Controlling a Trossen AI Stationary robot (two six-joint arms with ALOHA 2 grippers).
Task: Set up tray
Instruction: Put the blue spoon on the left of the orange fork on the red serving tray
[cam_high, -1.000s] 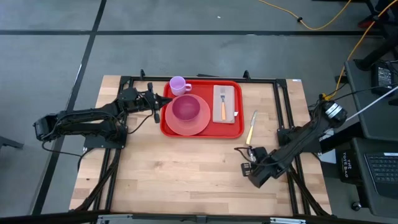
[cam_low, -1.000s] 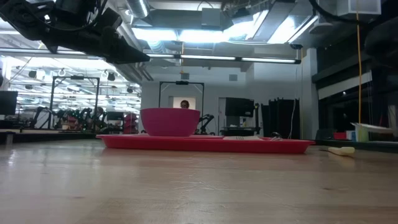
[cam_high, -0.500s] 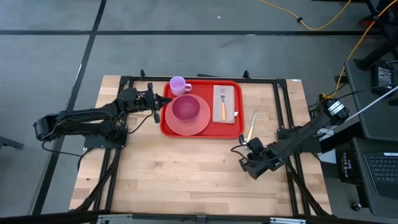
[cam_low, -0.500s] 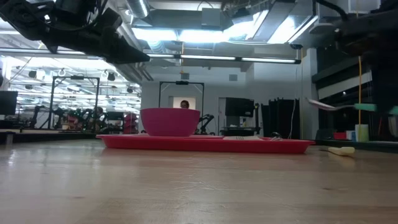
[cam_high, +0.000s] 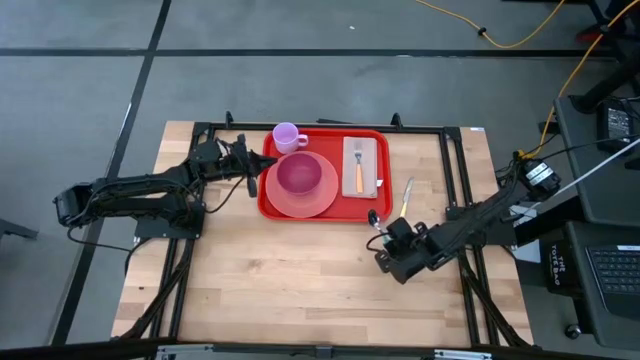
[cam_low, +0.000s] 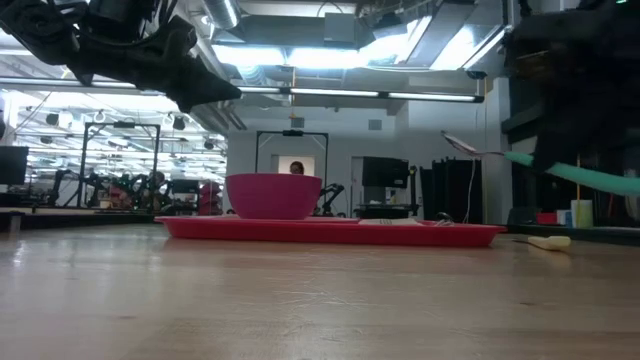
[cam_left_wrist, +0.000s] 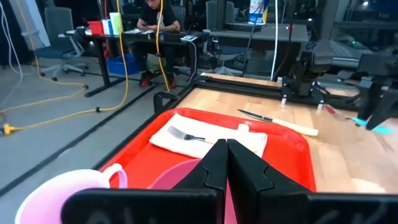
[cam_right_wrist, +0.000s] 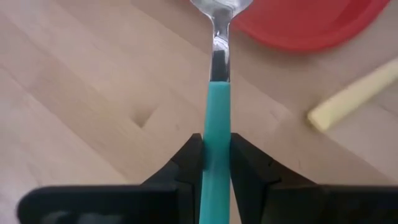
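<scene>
The red tray (cam_high: 325, 203) lies at the table's far middle. It carries a pink plate (cam_high: 281, 201) with a magenta bowl (cam_high: 298, 175), a pink mug (cam_high: 287, 136), and a napkin with a fork (cam_high: 360, 165). My right gripper (cam_high: 384, 239) hovers off the tray's near right corner, shut on a teal-handled spoon (cam_high: 374, 220). A yellow-handled knife (cam_high: 405, 200) lies flat on the wood to the tray's right. My left gripper (cam_high: 264, 163) hangs shut over the tray's left rim and holds nothing. My right gripper pinches the spoon's teal handle (cam_right_wrist: 217, 146) between its two fingers (cam_right_wrist: 186, 158). The fingers slant down from the table's near right. The spoon is lifted clear of the table. Its metal bowl end (cam_low: 462, 146) points toward the tray's near right corner and sits a little higher than the handle.
Black frame rails (cam_high: 455, 170) run along the table's far and right sides, close to my right arm. Bare wood (cam_high: 290, 270) stretches from the tray to the table's near edge. A person sits at a desk in the room beyond (cam_left_wrist: 155, 15).
My right gripper has carried the spoon toward the table's left and far edges, closer to the tray's near right corner, rolling as it went. The spoon, still clear of the table, now shows its bowl end toward the tray.
</scene>
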